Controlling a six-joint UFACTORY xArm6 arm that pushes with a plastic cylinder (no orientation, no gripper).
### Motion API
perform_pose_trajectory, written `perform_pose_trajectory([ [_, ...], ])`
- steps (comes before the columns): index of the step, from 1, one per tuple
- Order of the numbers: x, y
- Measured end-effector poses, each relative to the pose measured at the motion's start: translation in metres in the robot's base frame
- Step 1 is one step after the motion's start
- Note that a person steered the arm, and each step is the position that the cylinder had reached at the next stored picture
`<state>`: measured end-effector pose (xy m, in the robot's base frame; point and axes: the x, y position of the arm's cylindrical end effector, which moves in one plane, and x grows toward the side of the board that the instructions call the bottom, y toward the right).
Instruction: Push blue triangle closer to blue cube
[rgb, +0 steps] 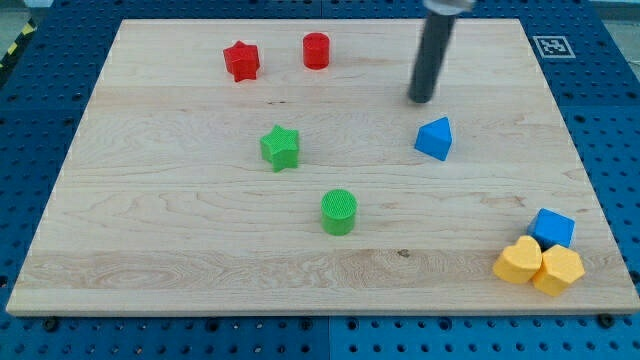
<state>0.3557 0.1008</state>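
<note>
The blue triangle (434, 138) lies on the wooden board, right of centre. The blue cube (553, 228) sits near the board's lower right corner, touching two yellow blocks. My tip (422, 99) is the lower end of the dark rod that comes down from the view's top. It stands just above the blue triangle in the view, slightly to its left, with a small gap between them.
A yellow heart (518, 261) and a yellow hexagon-like block (558, 270) sit against the blue cube. A green star (280, 147) and a green cylinder (339, 211) are mid-board. A red star (241, 60) and a red cylinder (316, 50) are near the top. The board (150, 250) is ringed by a blue pegboard.
</note>
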Motion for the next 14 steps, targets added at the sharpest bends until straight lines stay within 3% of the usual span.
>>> perform_pose_trajectory([
  [1,0.037,-0.006],
  [2,0.048,-0.006],
  [5,0.050,-0.002],
  [8,0.109,0.055],
  [12,0.100,0.107],
  [14,0.126,0.107],
])
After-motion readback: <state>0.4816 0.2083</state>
